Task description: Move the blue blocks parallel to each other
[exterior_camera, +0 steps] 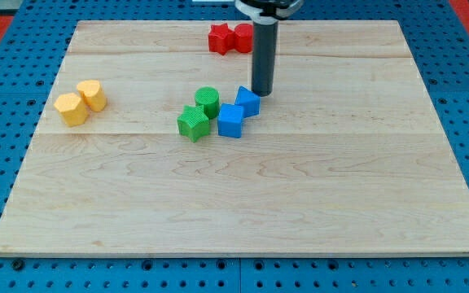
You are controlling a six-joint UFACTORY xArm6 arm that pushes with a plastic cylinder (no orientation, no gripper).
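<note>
While the rod stands upright near the middle of the wooden board (243, 203), my tip (262, 94) rests just beside the upper blue block (247, 101), at its upper right corner, so close that contact cannot be ruled out. With no jaws to open or close, the bare rod grasps nothing and can only push. A second blue block (230, 120) sits just below and to the left, the two appearing to meet at a corner, each turned at a slightly different angle. The risk lies in the crowding: the green cylinder (207, 100) stands immediately to the view's left of the upper blue block, and the green star-shaped block (192, 123) stands just beside the lower one. A push toward the lower left would probably drive the upper blue block into its partner and the green pieces, shifting all four together. An off-centre shove at the corner is likely to spin the block rather than slide it, worsening the mismatch. The two red blocks (230, 37) at the view's top and the two yellow blocks (81, 102) at the left lie well apart.
</note>
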